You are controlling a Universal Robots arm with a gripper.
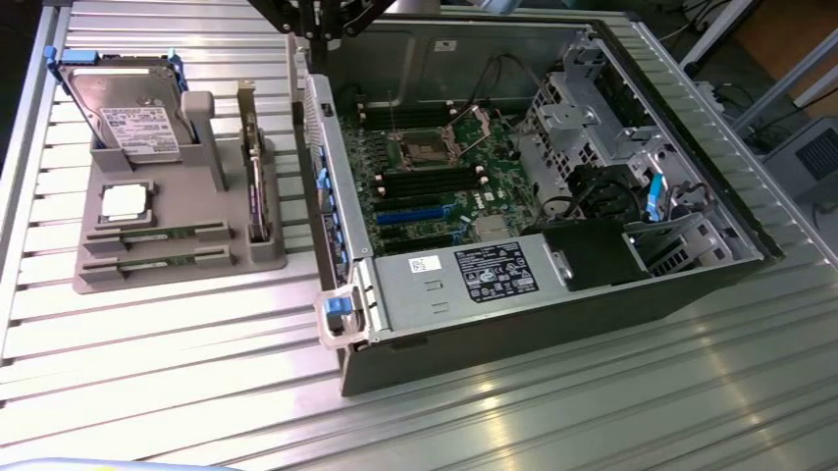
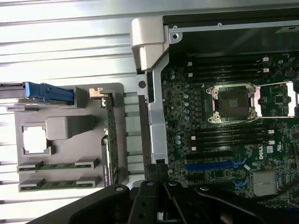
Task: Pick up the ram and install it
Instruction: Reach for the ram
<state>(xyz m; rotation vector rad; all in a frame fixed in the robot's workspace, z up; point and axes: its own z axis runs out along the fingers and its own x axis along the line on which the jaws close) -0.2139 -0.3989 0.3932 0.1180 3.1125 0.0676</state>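
Ram (image 1: 155,236) lies flat in the gray holder (image 1: 177,280) at the exterior view's left, with a second stick (image 1: 155,263) just beside it. Gripper (image 1: 320,37) is well apart from both, over the case wall (image 1: 330,191), jaws closed together, gripping nothing. Motherboard (image 2: 224,140) reads "DELL"; power supply label (image 1: 496,272) is unreadable.

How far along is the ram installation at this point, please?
Nothing looks done yet. Both ram sticks lie in their gray holder beside the case, and the memory slots on the motherboard look bare. The gripper hangs over the case wall, between holder and motherboard, apart from the sticks. Picking up and installing are both left.
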